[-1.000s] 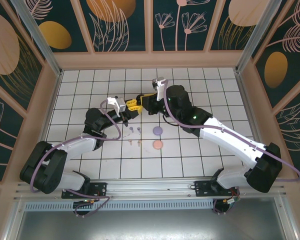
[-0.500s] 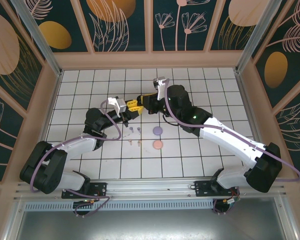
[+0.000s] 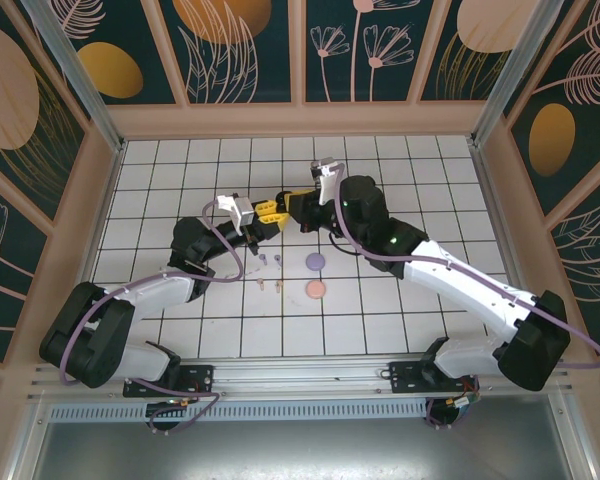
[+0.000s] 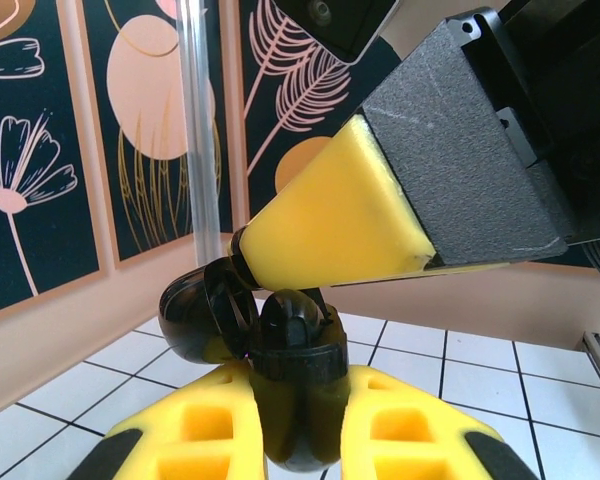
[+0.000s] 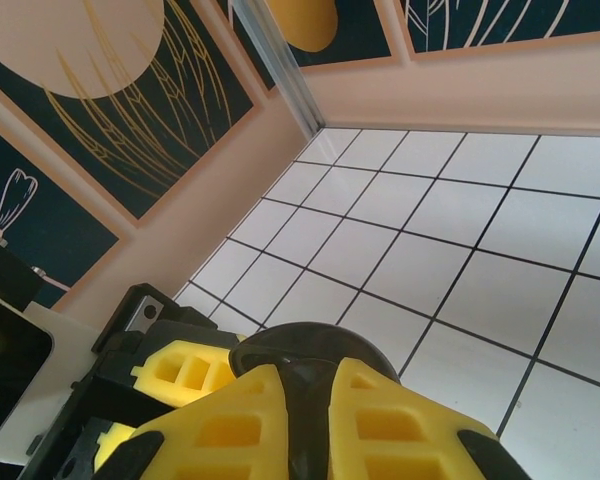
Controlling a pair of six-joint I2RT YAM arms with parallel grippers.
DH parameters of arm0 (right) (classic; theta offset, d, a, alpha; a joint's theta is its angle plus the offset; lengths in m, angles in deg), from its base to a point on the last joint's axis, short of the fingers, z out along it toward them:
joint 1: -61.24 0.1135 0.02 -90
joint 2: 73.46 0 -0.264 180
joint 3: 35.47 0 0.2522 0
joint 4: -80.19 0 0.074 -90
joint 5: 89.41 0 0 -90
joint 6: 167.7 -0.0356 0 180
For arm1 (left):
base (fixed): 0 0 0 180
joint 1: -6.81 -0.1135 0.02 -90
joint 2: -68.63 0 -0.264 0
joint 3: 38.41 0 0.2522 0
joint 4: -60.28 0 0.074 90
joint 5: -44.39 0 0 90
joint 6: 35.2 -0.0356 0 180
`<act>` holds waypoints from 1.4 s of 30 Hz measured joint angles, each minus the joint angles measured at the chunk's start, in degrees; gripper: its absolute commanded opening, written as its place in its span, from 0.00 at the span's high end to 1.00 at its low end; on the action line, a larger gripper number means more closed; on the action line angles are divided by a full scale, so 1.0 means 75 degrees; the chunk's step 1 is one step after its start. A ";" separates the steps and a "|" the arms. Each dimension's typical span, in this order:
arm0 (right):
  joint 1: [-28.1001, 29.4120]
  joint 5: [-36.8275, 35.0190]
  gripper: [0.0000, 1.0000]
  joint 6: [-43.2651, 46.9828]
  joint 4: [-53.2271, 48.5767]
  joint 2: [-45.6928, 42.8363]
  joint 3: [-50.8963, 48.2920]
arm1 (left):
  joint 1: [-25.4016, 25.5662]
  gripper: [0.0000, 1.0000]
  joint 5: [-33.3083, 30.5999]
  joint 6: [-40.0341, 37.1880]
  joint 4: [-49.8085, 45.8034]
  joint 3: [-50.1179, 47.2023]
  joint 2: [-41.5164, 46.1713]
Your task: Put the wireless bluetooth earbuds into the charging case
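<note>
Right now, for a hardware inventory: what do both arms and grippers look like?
The left arm and right arm have white links, black joints and lilac cables looping alongside. The left gripper and right gripper are black-bodied with yellow wedge fingers bearing rectangular cut-outs.

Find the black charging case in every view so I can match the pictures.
Top external: black charging case at centre, held between the left hand and right hand.
Left wrist: bottom centre, lid open, clamped in the left hand's yellow fingers.
Right wrist: bottom centre, between the right hand's yellow fingers.
Shared landmark: the white tiled table.
</note>
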 measured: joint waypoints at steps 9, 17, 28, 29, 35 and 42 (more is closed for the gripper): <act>0.0099 -0.0085 0.85 0.0455 0.0195 -0.0032 -0.0052 | -0.0003 1.00 -0.0052 0.0111 0.0221 0.0000 0.0000; 0.0154 -0.0437 0.68 0.0545 0.0195 -0.0032 -0.0087 | -0.0003 1.00 -0.0067 0.0187 0.0251 0.0012 -0.0067; 0.0099 -0.0580 0.38 0.0160 -0.0766 0.0017 0.0746 | -0.0003 1.00 -0.0251 0.0224 0.0886 0.0026 -0.0172; 0.0093 -0.0562 0.37 0.0143 -0.0813 0.0020 0.0848 | -0.0003 1.00 -0.0251 0.0239 0.0938 0.0026 -0.0198; -0.0166 -0.0230 0.32 -0.0058 -0.1087 0.0017 0.1376 | -0.0003 1.00 -0.0248 0.0280 0.1172 0.0026 -0.0446; -0.0968 0.0455 0.50 -0.0195 -0.2037 0.0379 0.2276 | 0.0000 1.00 -0.0213 0.0332 0.1285 0.0026 -0.0816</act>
